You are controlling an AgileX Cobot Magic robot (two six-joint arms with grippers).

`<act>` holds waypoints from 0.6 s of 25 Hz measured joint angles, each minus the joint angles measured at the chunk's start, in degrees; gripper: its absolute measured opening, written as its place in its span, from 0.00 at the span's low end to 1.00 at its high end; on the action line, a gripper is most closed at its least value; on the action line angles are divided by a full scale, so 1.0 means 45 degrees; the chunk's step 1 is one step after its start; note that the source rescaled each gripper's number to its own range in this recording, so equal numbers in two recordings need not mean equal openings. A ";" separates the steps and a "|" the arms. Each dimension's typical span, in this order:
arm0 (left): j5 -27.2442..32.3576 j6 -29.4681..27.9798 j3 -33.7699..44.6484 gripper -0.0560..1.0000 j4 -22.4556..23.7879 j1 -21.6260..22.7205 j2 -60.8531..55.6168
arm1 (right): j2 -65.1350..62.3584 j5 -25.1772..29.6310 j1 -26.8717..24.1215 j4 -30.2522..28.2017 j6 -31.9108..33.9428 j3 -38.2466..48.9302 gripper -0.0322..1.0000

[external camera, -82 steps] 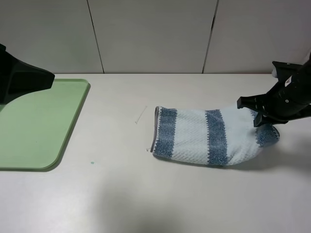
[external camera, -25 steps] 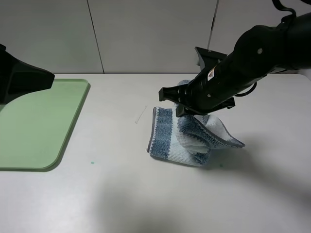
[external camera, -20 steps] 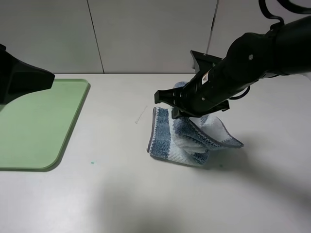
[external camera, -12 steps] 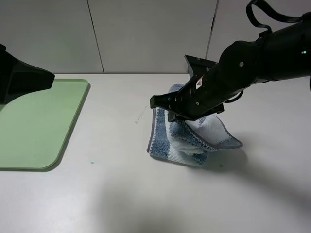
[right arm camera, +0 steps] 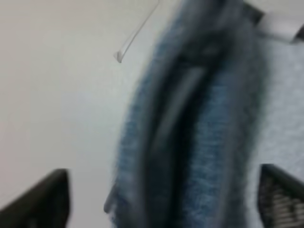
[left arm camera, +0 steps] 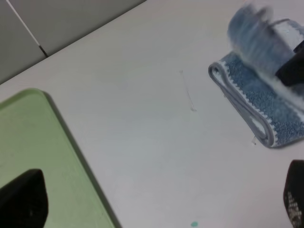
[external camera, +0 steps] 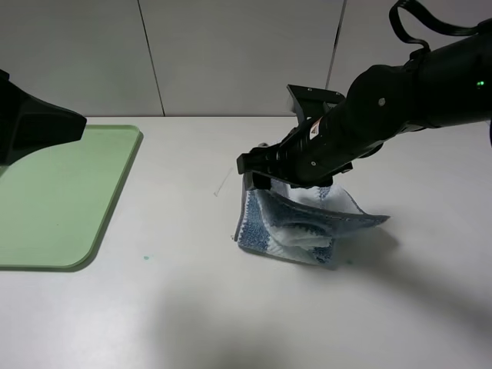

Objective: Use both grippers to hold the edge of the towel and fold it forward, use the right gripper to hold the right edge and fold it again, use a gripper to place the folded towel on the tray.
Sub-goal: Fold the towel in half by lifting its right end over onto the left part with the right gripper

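Exterior high view: the right gripper (external camera: pixel 257 175), jaws wide and empty, hovers over the towel (external camera: pixel 296 231), second fold seemingly done; next, regrasp it for the tray (external camera: pixel 69 200) at nine o'clock.

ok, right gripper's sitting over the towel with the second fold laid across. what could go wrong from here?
1. The fold is loose: a flap of the towel pokes out on the right and the layers bulge, so it may spring open.
2. The right gripper is open, close over the towel's left edge; lifting away could snag the top layer.
3. The tray lies well off to the left; carrying such a sloppy bundle with one gripper might unfold it.
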 joint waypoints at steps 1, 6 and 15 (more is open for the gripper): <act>0.0000 0.0000 0.0000 1.00 0.0000 0.0000 0.0000 | 0.0000 -0.0062 0.0017 0.0000 -0.0030 0.0000 0.93; 0.0000 0.0000 0.0000 1.00 0.0000 0.0000 0.0000 | 0.0000 -0.0428 0.0221 0.0000 -0.0043 0.0000 0.99; 0.0000 0.0000 0.0000 1.00 0.0000 0.0000 0.0000 | 0.0000 -0.1185 0.0743 0.0037 -0.0032 0.0000 1.00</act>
